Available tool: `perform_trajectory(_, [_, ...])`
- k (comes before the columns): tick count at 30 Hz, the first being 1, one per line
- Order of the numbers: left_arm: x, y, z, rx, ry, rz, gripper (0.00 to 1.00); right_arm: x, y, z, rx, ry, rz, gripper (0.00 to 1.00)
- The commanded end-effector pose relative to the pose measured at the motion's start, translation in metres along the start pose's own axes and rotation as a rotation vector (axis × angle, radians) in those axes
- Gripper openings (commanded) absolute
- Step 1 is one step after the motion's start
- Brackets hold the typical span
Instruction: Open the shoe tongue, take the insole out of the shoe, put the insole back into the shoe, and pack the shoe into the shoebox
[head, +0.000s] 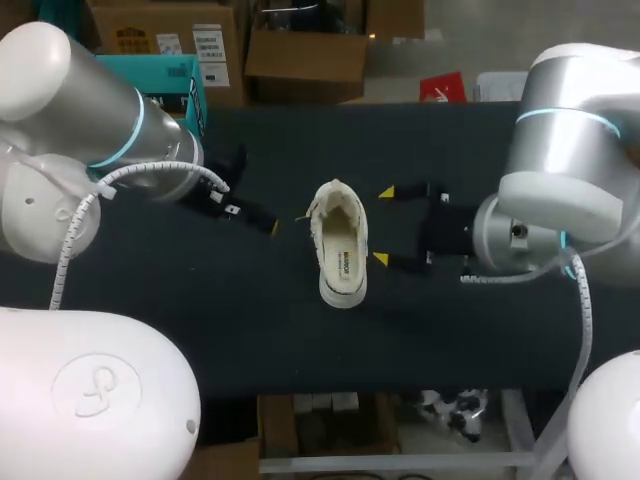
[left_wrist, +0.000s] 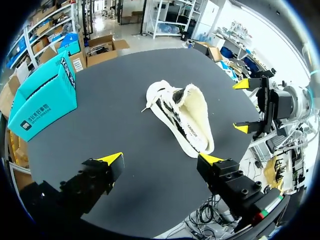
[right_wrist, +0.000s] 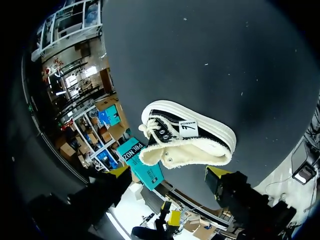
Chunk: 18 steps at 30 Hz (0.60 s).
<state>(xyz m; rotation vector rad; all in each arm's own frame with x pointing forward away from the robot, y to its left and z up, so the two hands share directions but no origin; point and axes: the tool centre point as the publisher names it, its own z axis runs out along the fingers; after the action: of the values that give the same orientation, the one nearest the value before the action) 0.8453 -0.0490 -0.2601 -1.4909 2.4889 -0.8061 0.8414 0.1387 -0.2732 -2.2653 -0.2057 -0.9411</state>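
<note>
A low-top sneaker (head: 340, 240) lies on the black table (head: 250, 330) between the two pincers, its opening turned upward and its laces loose at the toe end. Its upper is black with a white sole and a pale lining. Inside, a cream footbed with a small printed label shows, so the insole appears to be seated in the shoe, though its edges are hard to make out.

The left pincer (left_wrist: 161, 160) has its yellow-tipped fingers spread wide with nothing between them. The sneaker sits ahead of it, well apart.

The right pincer (head: 384, 226) is also spread and holds nothing. The sneaker's side lies just ahead of its tips, near but not touching.

The teal shoebox (left_wrist: 42, 97) stands off to the outer side of the left pincer, near the table's edge. From the right pincer it lies beyond the sneaker.
</note>
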Motion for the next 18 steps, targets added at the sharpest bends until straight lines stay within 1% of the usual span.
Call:
perform_trajectory(1, [0.0054,0.0005,0.0019,-0.002,-0.036,-0.011,1.00,0.0050,0.0061,-0.0135,0.580,-0.207,-0.011,1.00])
perform_trajectory(2, [0.0059,0.0016,0.0012,-0.003,-0.033,-0.009,1.00,0.0050,0.0070,-0.0135,0.580,-0.206,-0.007,1.00])
perform_trajectory(3, [0.0061,0.0021,0.0009,-0.004,-0.036,-0.013,1.00,0.0052,0.0079,-0.0129,0.617,-0.206,-0.017,1.00])
perform_trajectory(4, [0.0069,0.0032,0.0007,-0.004,-0.035,-0.012,1.00,0.0056,0.0089,-0.0126,0.624,-0.211,-0.014,1.00])
perform_trajectory(5, [0.0075,0.0041,0.0004,-0.005,-0.034,-0.009,1.00,0.0061,0.0095,-0.0119,0.610,-0.213,-0.010,1.00])
perform_trajectory(9, [0.0082,0.0056,0.0007,-0.008,-0.039,-0.009,1.00,0.0087,0.0078,-0.0094,0.598,-0.236,-0.006,1.00])
perform_trajectory(10, [0.0080,0.0059,0.0009,-0.009,-0.040,-0.012,1.00,0.0091,0.0072,-0.0092,0.575,-0.236,0.007,1.00])
perform_trajectory(15, [0.0051,0.0043,0.0037,-0.019,-0.048,-0.051,1.00,0.0091,0.0072,-0.0092,0.575,-0.236,0.007,1.00])
perform_trajectory(18, [0.0074,0.0021,0.0084,-0.033,-0.061,-0.083,1.00,0.0091,0.0072,-0.0092,0.575,-0.236,0.007,1.00])
